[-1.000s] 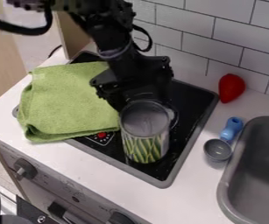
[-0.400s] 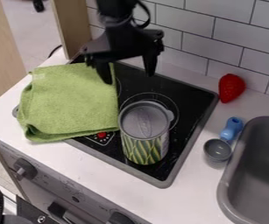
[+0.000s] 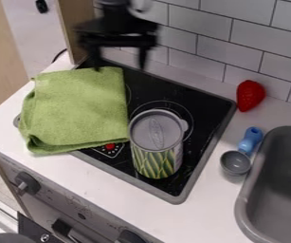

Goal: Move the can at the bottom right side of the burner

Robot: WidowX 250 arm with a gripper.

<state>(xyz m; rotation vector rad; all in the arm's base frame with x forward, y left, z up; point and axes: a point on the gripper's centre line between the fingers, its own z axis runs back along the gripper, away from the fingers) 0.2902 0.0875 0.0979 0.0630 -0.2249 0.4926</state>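
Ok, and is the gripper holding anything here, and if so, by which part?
Nothing is held: the gripper hangs open above the back of the stove, apart from the can.

White tiled wall (image 3: 258,40) with dark grout, tan upright panel (image 3: 67,21), pale floor (image 3: 28,38) beyond; white countertop (image 3: 214,213)

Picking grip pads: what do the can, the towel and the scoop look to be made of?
Can: likely metal, judging by the gray lid with its raised oval, under a printed green-and-yellow wrap; could be plastic-lidded.
Towel: soft, matte woven cloth, nappy surface and folded edges.
Scoop: smooth gray bowl, metal or plastic; blue handle looks like molded plastic.
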